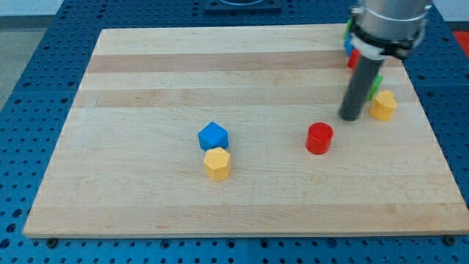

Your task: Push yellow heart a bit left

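Two yellow blocks to tell apart: yellow heart (383, 105) near the board's right edge, yellow hexagonal block (218, 163) well apart toward the view's bottom left, touching or just below a blue block (213, 136). Heart shape only faintly readable at this size, so judged rather than plainly seen.

Moving just beside the heart on the view's left: my tip (350, 118). Bare dark rod, nothing to spread or pinch, holding nothing. Contact with the heart hard to call; a thin gap likely.

Main hazard: wrong side for the job. Pushing from here would probably send the heart rightward toward the edge of the wooden board (146, 73). Needs a path round to the heart's right, with little board left there. Cutting that path too close could clip the heart and spin or nudge it off line. Passing above risks knocking the green block (377, 82) half hidden behind the rod.

Second hazard: overshoot. Only a small shift asked for; a long stroke could carry the heart into the red cylinder (319, 138) lying to the lower left.

Hidden or unclear: several small blocks (350, 45) at the top right, green, blue and red by colour, mostly covered by the arm, shapes and count unreadable. Arm's upper part cut off by the view's top.
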`<state>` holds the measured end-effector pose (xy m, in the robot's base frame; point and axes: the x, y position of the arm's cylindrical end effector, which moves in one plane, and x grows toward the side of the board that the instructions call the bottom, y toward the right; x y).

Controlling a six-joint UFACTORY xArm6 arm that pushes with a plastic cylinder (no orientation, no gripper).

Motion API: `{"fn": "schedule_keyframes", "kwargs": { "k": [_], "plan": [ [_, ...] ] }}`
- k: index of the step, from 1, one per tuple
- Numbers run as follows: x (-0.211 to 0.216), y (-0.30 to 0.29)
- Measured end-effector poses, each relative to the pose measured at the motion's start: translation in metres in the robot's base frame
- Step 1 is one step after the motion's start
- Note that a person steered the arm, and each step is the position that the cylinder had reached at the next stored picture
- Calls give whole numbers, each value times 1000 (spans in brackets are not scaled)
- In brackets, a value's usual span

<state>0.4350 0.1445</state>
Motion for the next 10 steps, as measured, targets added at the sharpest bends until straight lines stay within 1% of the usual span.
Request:
{"fn": "schedule_keyframes", "kwargs": {
  "k": [1,2,3,5,6,7,9,10],
  "plan": [
    [0,-62],
    [0,-112],
    [-1,-122],
    [2,-123],
    [3,-104],
    [4,-70],
    [33,-1],
    [37,42]
  ]
}}
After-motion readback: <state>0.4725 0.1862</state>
